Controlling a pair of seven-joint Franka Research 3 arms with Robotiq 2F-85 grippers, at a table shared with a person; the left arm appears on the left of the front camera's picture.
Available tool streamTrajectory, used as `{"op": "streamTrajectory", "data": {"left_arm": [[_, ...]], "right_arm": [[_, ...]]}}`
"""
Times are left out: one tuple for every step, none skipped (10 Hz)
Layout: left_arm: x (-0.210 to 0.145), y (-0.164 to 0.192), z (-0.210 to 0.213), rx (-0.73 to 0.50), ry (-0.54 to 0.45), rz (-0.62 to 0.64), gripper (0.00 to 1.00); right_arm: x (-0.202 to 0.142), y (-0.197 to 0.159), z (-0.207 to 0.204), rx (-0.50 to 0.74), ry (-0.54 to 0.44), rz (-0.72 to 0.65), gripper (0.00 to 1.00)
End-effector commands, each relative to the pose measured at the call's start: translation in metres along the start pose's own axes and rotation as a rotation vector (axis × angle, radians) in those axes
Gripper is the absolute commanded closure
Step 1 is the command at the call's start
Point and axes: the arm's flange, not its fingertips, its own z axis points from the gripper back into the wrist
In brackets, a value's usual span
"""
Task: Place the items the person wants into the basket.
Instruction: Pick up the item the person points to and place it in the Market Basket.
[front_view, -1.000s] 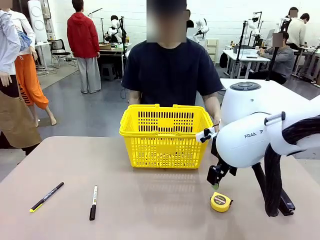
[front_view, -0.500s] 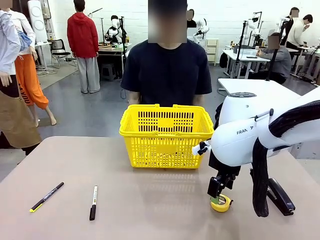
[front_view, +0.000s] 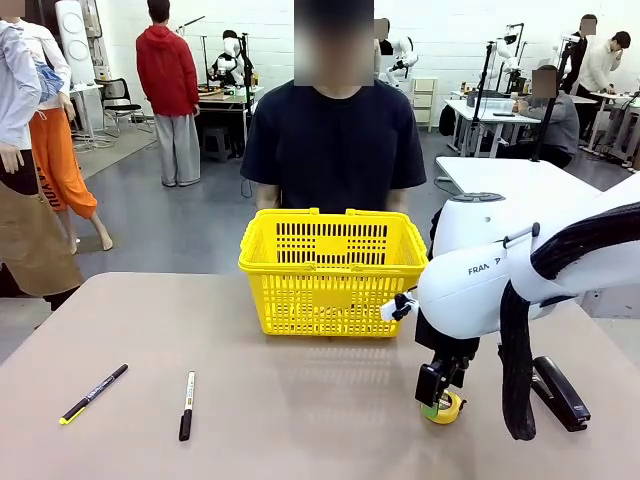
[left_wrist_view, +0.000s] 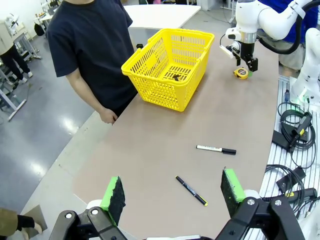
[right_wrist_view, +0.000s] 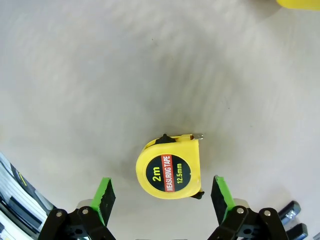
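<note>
Black-and-yellow marker pen (front_view: 93, 393); white-and-black marker pen (front_view: 186, 405). Both lie flat, near each other but apart, on the tan bench (front_view: 300, 415), left half.

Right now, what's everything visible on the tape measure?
The tape measure is small, with a rounded yellow case that looks like plastic. A round black label in the centre reads 2m and 12.5mm, with a red strip reading MEASURING TAPE. A metal hook tip pokes from one corner, and there are black tabs at two edges. It lies flat, label up, on the beige table. The right gripper is open, its green pads either side of the case with gaps. Only the table touches it.
</note>
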Motion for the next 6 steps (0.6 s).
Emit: {"op": "streamTrajectory", "data": {"left_arm": [[-0.0017, 0.0005, 0.0005, -0.004, -0.014, -0.021, 0.00], [-0.0017, 0.0005, 0.0005, -0.004, -0.014, -0.021, 0.00], [-0.0017, 0.0005, 0.0005, -0.004, -0.014, -0.021, 0.00], [-0.0017, 0.0005, 0.0005, -0.004, -0.014, -0.021, 0.00], [-0.0017, 0.0005, 0.0005, -0.004, -0.014, -0.021, 0.00], [-0.0017, 0.0005, 0.0005, -0.004, -0.014, -0.021, 0.00]], "right_arm": [[0.0045, -0.0018, -0.0084, 0.004, 0.002, 0.023, 0.00], [0.0055, -0.0003, -0.0112, 0.000, 0.019, 0.034, 0.00], [0.0051, 0.0021, -0.0144, -0.005, 0.035, 0.045, 0.00], [0.0058, 0.0032, -0.0158, -0.010, 0.046, 0.050, 0.00], [0.0067, 0.0035, -0.0176, -0.014, 0.052, 0.052, 0.00], [0.0060, 0.0039, -0.0180, -0.012, 0.057, 0.053, 0.00]]}}
